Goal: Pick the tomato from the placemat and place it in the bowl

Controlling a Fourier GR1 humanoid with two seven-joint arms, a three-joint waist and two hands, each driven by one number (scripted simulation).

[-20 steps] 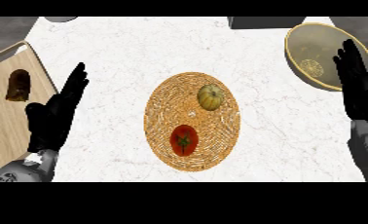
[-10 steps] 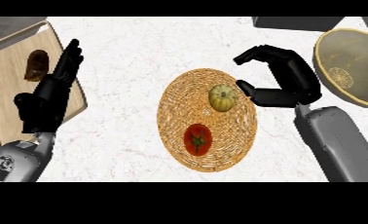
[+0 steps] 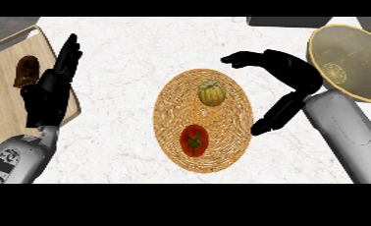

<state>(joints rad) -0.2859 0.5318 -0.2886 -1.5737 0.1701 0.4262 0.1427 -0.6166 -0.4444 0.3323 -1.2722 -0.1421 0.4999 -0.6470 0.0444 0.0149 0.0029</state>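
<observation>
Right robot hand (image 3: 293, 75) first: hovers just beside the placemat's right edge, fingers and thumb spread wide in a big C shape, holding nothing. Upper fingers reach left toward the mat's top, lower digit points down-left w/ its tip at the mat's right rim. Grey forearm runs off to the lower right corner.

Just left of that hand, the woven round placemat (image 3: 203, 121) lies flat on the white marbled desk (image 3: 130, 63). Tomato (image 3: 194, 140), red w/ green stem, sits on the mat's lower half, untouched, apart from the hand. A yellowish ribbed veg (image 3: 211, 93), squash-like, sits on the mat's upper half, between the tomato and the hand's upper fingers.

Bowl (image 3: 340, 63) at the far right edge, tan w/ a pale rim, partly behind the right arm; can't tell what's in it.

Left robot hand (image 3: 49, 92) at the view's left, fingers straight and pointing up, resting, over a wooden board (image 3: 18, 107). A dark brown item (image 3: 27, 70) lies on that board.
</observation>
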